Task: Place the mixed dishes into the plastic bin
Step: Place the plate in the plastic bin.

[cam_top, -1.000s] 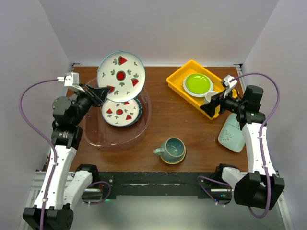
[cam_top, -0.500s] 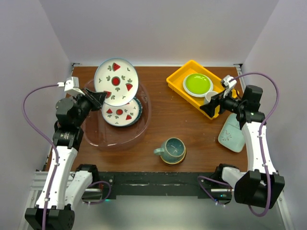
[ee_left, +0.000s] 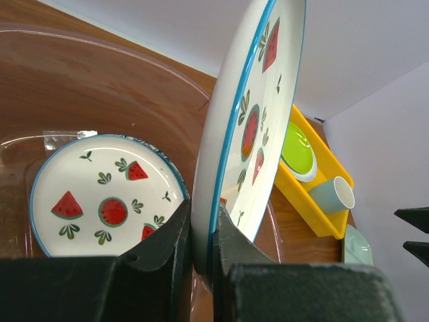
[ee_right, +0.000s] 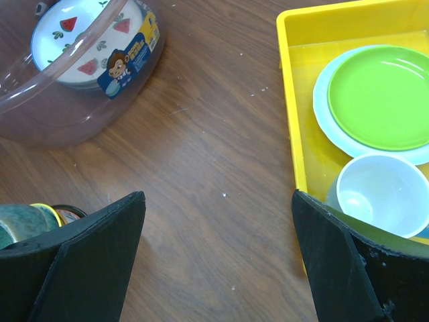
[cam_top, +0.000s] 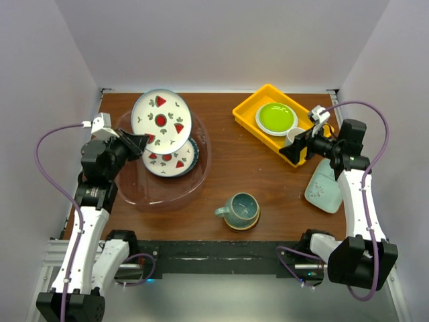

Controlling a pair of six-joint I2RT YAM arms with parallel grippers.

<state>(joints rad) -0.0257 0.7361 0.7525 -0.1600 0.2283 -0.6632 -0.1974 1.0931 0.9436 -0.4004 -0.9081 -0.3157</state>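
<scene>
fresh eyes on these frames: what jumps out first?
The watermelon plate, pinched on edge by the left gripper and held tilted over the bin, where a matching plate lies flat. Next, the yellow tray at the far right, holding a lime plate and a white cup, with the open right gripper at its near edge.

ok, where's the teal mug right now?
Top view: the teal mug sits near the front edge of the table, about centre, right of the plastic bin and left of the pale mint dish.
</scene>
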